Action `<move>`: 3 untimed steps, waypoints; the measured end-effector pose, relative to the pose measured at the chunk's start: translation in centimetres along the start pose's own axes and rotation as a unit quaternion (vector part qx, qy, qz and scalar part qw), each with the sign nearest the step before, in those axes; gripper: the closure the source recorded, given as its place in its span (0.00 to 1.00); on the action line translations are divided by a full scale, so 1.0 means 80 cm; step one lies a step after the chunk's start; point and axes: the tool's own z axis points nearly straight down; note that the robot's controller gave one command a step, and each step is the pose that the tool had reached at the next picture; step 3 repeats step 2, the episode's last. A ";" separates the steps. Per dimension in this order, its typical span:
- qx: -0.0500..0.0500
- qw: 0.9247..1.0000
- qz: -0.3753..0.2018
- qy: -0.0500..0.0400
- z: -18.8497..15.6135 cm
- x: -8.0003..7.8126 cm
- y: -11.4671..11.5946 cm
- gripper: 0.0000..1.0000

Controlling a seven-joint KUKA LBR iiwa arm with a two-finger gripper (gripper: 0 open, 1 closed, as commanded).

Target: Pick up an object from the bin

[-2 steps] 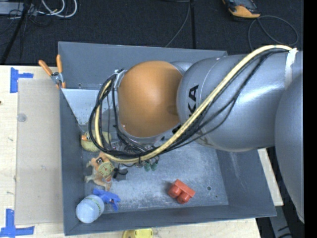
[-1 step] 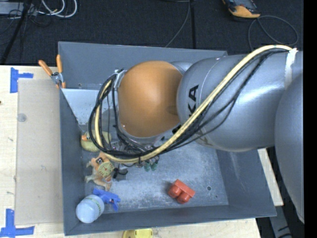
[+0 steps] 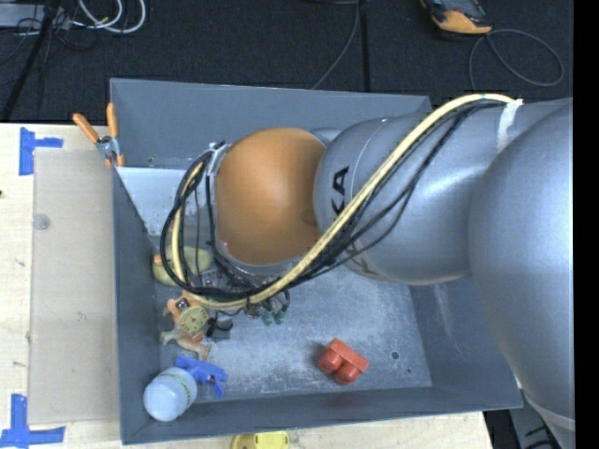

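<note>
The bin (image 3: 393,330) holds a heap (image 3: 192,321) at left-centre, below the orange cover (image 3: 267,195); better lower straight and gently; gripper open or closed, I cannot tell.

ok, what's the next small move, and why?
Probably ease down a little: the orange wrist cover hangs over the bin's left side, right beside the small tan toy and a yellow piece, while the red block lies apart, further right.
</note>
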 end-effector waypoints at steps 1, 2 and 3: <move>0.002 1.000 0.002 0.010 0.036 0.002 -0.002 1.00; 0.001 1.000 0.010 0.005 -0.039 -0.001 -0.006 1.00; 0.001 1.000 0.010 0.005 -0.039 -0.001 -0.006 1.00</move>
